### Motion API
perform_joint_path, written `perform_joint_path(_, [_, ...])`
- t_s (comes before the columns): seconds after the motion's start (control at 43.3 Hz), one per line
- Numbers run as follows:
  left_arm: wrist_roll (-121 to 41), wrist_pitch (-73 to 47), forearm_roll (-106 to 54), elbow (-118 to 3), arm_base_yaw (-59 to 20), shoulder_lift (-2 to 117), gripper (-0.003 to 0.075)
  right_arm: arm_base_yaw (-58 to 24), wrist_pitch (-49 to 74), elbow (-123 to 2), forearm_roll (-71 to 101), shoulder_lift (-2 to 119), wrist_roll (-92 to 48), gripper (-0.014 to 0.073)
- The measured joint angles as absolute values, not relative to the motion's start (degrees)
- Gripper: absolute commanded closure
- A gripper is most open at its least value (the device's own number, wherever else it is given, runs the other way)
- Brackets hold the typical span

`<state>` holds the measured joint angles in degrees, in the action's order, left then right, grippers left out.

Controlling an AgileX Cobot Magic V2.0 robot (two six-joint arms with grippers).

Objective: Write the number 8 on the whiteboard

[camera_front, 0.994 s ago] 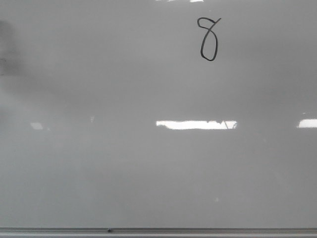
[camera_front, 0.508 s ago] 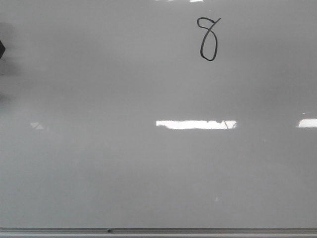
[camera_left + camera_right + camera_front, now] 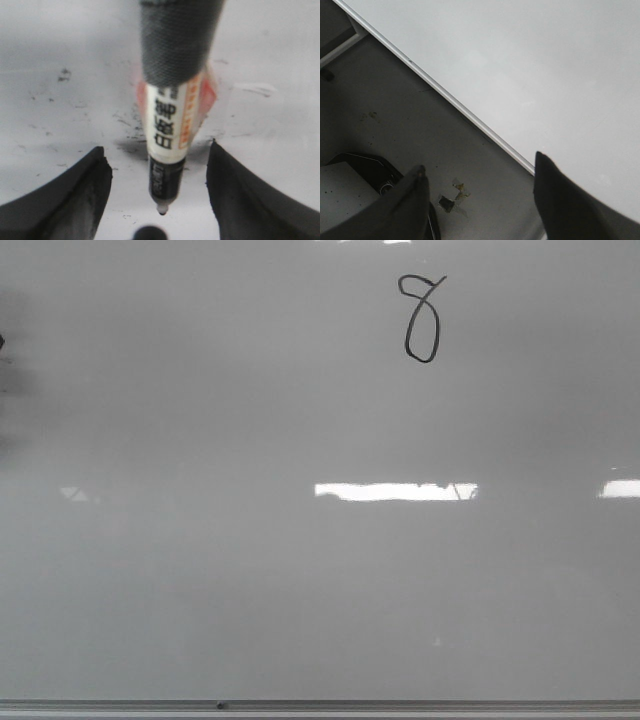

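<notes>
The whiteboard (image 3: 300, 570) fills the front view, glossy and pale grey. The number 8 (image 3: 421, 318) is drawn on it in thin black line, upper right of centre. Neither gripper shows clearly in the front view. In the left wrist view a marker (image 3: 172, 125) with a grey wrapped grip and a white printed barrel sits between my left gripper's (image 3: 156, 150) black fingers. The fingers stand wide apart and neither touches the marker. My right gripper (image 3: 479, 167) is open and empty, over the board's lower rail (image 3: 445, 95) and the whiteboard (image 3: 545, 60).
A grey metal rail (image 3: 320, 706) runs along the board's bottom edge. A dark sliver with a blurred shadow (image 3: 8, 350) sits at the left edge. Behind the marker is a pale surface with black specks (image 3: 60, 80). Below the right gripper are grey floor, tape scraps (image 3: 452, 197) and a dark base (image 3: 365, 170).
The dark shape at the left edge of the front view pushed in slightly half a second ago and has drawn back. The 8 is unchanged.
</notes>
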<state>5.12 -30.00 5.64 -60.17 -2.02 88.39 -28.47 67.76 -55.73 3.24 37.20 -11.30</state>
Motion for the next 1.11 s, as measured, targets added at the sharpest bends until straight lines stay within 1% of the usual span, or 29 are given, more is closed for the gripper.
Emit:
perform_joint_path(0.139, [4.5,-32.6,5.6,-60.3,-2.2,83.8,0.0300,-28.5,67.8,-55.7,3.2,37.2,-11.3,0.0116])
perform_joint_path(0.277, [2.2,-36.0,5.6,-60.3,-4.9,77.2,0.0300,-28.5,67.6,-55.7,3.2,37.2,-11.3,0.0116])
perform_joint_path(0.716, [-0.8,-48.0,5.5,-59.0,-23.4,55.3,0.0300,-28.5,67.5,-55.7,3.2,37.2,-11.3,0.0116])
perform_joint_path(0.901, [-0.9,-50.1,3.7,-56.6,-29.6,50.4,0.0300,-28.5,67.5,-55.7,3.2,37.2,-11.3,0.0116])
perform_joint_path(1.109, [-1.0,-51.2,3.0,-55.4,-32.0,49.3,0.0300,-28.5,67.5,-55.7,3.2,37.2,-11.2,0.0116])
